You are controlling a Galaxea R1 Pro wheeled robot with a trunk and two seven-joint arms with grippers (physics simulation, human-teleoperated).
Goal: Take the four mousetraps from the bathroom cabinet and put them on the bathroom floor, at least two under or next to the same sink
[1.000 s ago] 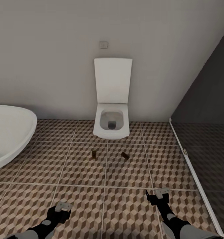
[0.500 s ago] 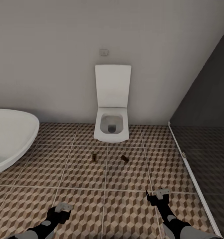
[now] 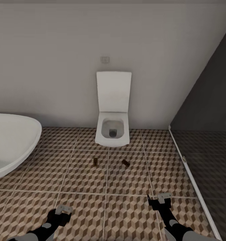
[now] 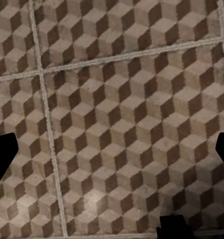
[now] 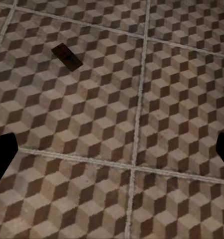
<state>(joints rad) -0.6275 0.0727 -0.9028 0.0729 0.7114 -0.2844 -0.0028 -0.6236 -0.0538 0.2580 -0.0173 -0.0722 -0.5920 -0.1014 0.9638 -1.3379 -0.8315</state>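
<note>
Both claws, left claw (image 3: 61, 211) and right claw (image 3: 159, 199), hang spread, empty; two mousetraps (image 3: 95, 162) (image 3: 126, 163) on bathroom floor (image 3: 76, 174).

The whole head view has shifted — the camera has backed away from the far wall. The toilet (image 3: 113, 113) now looks smaller and sits lower in the picture, more wall shows above the switch plate (image 3: 104, 60), and more of the bathtub (image 3: 12, 142) has come into view — the shower screen (image 3: 206, 110) too.
</note>
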